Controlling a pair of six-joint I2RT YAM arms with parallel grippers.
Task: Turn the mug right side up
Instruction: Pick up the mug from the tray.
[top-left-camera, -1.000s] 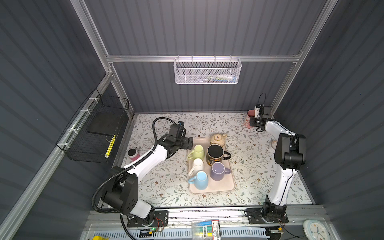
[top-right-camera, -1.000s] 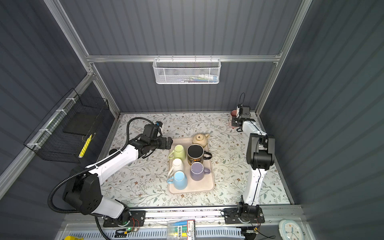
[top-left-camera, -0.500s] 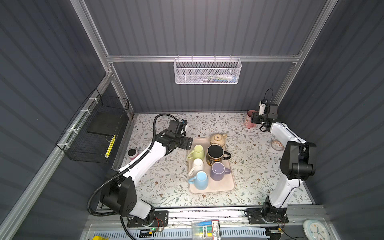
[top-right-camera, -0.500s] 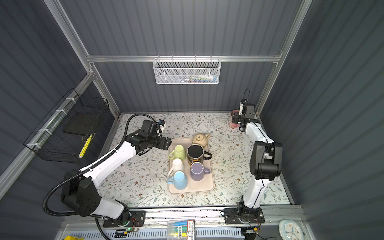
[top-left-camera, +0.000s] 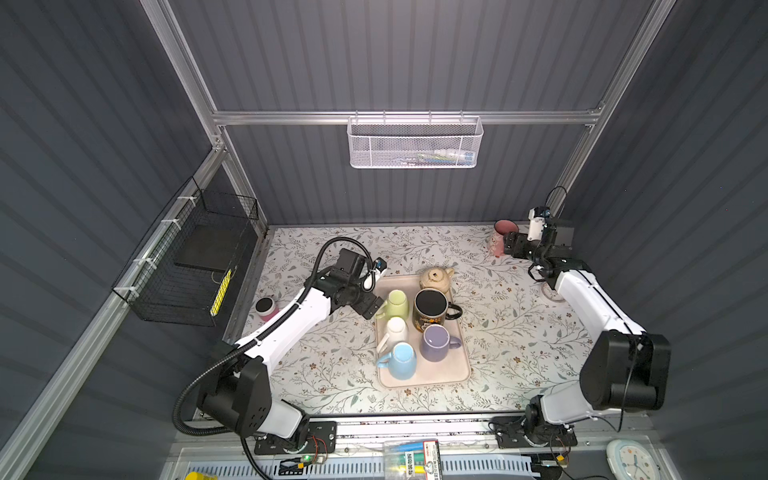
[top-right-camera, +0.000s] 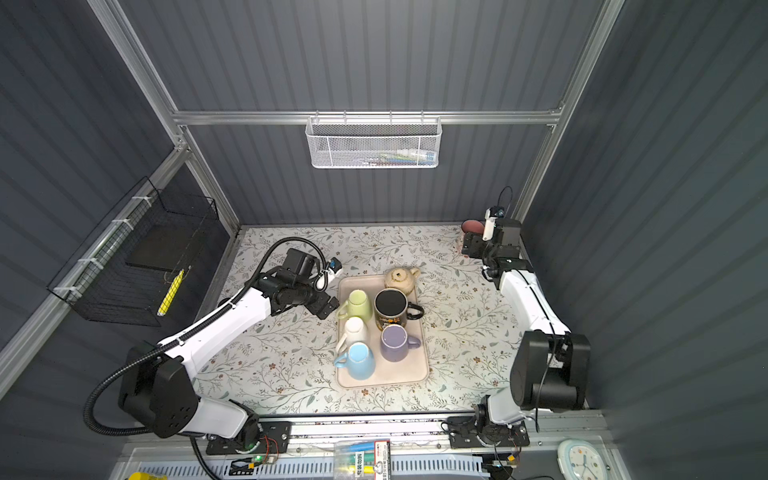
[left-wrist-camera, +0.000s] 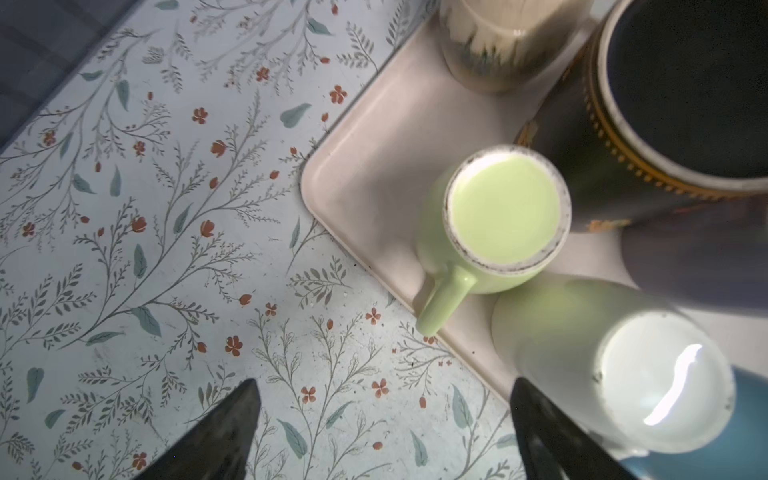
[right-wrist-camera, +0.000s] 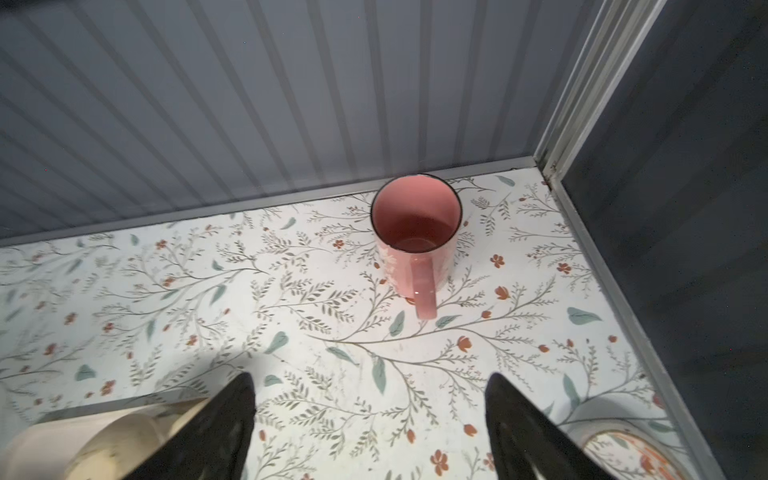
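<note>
1. Pink mug (right-wrist-camera: 415, 243) stands mouth-up on the counter (right-wrist-camera: 208, 291), a short way ahead of the right hand (right-wrist-camera: 370, 378). That hand's jaws are spread wide with nothing between them, and the mug's handle points straight back at it.
2. Measured from the tray (top-left-camera: 451, 370), the mug is well apart, off the tray's far right corner and close to the back wall (right-wrist-camera: 291, 104). I judge the turn done for this one.
3. The handle is the part nearest the fingers. A retreat that dips or swings sideways could clip it and spin or tip the mug, or shove it against the wall.
4. The left hand (left-wrist-camera: 384, 382) is also wide open and empty, at the tray's left edge. One finger looks to hang over the rim.
5. On the tray, a green mug (left-wrist-camera: 498, 220) sits bottom-up with its handle jutting past the left rim. A white mug (left-wrist-camera: 644, 386), also bottom-up, and a black mug (left-wrist-camera: 685, 83) crowd just beside it.
6. If the left hand goes for the green mug, that crowding is the hazard. A broad close could catch a neighbour and drag or topple it.
</note>
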